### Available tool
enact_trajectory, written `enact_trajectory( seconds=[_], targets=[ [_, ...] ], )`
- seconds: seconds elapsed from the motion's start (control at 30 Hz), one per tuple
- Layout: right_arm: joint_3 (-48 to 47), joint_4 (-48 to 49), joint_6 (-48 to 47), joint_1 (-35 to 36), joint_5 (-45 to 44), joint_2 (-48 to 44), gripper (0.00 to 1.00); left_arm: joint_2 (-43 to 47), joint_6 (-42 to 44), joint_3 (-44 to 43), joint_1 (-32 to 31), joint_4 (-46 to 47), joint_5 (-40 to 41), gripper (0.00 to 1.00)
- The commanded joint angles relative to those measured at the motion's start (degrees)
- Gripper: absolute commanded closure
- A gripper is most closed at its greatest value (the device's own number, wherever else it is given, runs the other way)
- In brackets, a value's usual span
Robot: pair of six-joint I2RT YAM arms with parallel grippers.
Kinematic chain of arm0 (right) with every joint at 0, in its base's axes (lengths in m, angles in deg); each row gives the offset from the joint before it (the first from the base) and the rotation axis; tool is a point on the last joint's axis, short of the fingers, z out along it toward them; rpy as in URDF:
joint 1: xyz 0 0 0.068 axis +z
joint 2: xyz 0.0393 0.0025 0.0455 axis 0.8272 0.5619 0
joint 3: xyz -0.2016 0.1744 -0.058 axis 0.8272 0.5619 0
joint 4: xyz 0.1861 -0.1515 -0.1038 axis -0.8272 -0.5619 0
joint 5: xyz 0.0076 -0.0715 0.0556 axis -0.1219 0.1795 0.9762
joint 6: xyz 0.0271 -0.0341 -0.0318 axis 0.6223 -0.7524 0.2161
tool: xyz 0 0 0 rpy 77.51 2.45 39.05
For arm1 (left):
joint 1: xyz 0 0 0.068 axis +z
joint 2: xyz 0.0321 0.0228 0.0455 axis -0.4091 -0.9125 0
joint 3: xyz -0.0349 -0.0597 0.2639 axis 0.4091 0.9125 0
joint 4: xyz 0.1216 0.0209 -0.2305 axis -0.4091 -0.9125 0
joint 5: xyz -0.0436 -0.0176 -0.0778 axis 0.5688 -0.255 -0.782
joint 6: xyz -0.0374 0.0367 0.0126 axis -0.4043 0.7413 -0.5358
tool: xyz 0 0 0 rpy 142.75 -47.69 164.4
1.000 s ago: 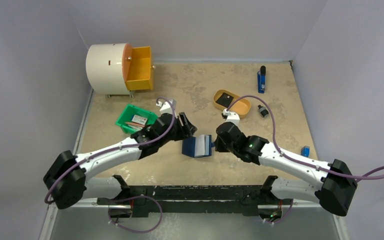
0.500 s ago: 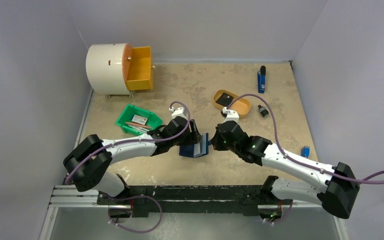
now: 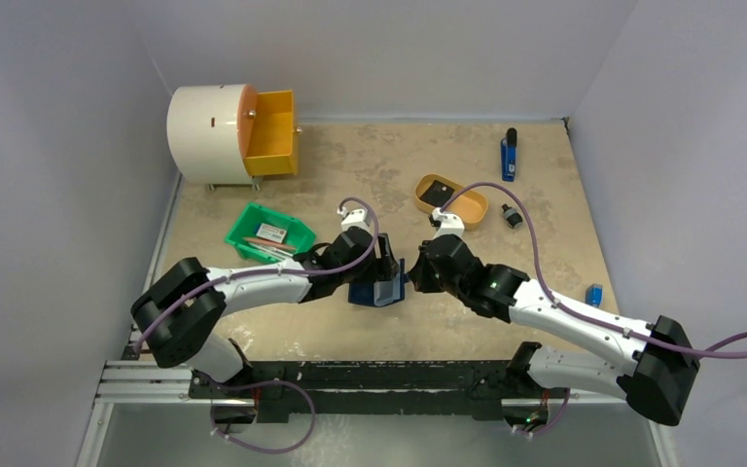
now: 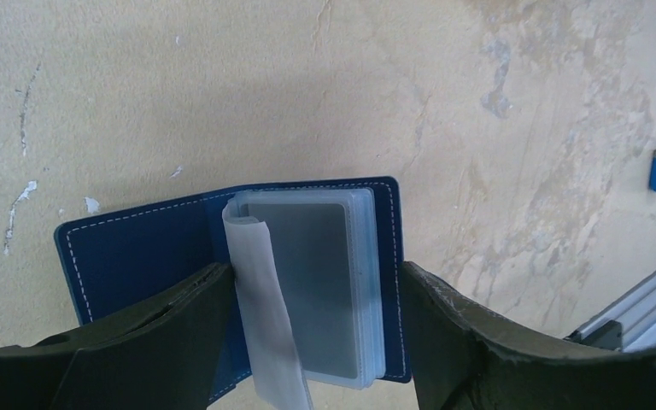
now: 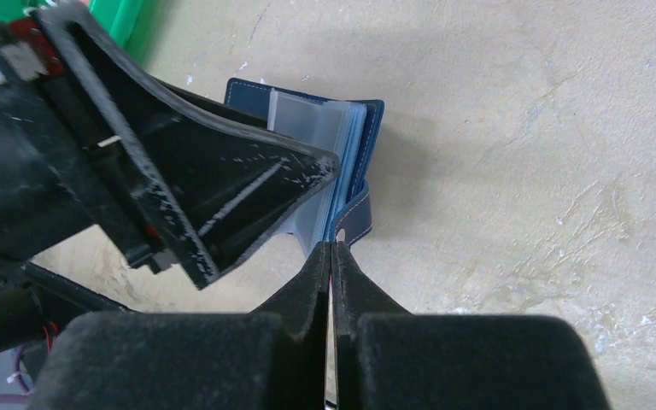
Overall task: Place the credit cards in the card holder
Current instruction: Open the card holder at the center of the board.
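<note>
Straddling the clear sleeves of the open card holder, which lies on the tabletop between both arms, the left end effector stands wide and empty. Fully closed, the right end effector sits at the holder's edge. Risk: a lowered finger may snag the curled sleeve leaf, dragging or folding the holder.

probably a robotics lab: plain pale grey enclosure walls, a mottled beige tabletop, an aluminium rail frame.

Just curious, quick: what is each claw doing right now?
Left gripper: open, over the card holder.
Right gripper: shut, tips at its edge; grip unclear.
</note>
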Motion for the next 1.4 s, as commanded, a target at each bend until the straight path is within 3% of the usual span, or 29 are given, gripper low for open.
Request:
enact_trajectory(
  seconds=[0.0,0.17,0.67,1.17,1.37],
  targets=[
    [-1.8,1.6,-0.6,-0.1,0.2,-1.1,1.00,-1.8,2.5,-3.0,-1.4,0.2,1.8,0.30],
    [-1.9,1.3,-0.7,-0.1,0.1,-1.4,1.00,-3.0,3.3,-4.2,-2.4,-1.6,3.6,0.30],
    [-1.4,1.1,-0.4,-0.1,-0.2,-1.8,1.00,-2.0,3.0,-3.1,-2.6,-3.0,7.4,0.44],
    [-0.8,0.9,-0.1,-0.2,-0.3,-2.2,1.00,1.9,4.2,-2.7,-2.6,-9.3,13.3,0.48],
    [-0.2,1.2,0.1,-0.2,-0.2,-2.0,1.00,1.3,4.1,-2.2,-2.6,-8.3,12.5,0.64]
  ],
)
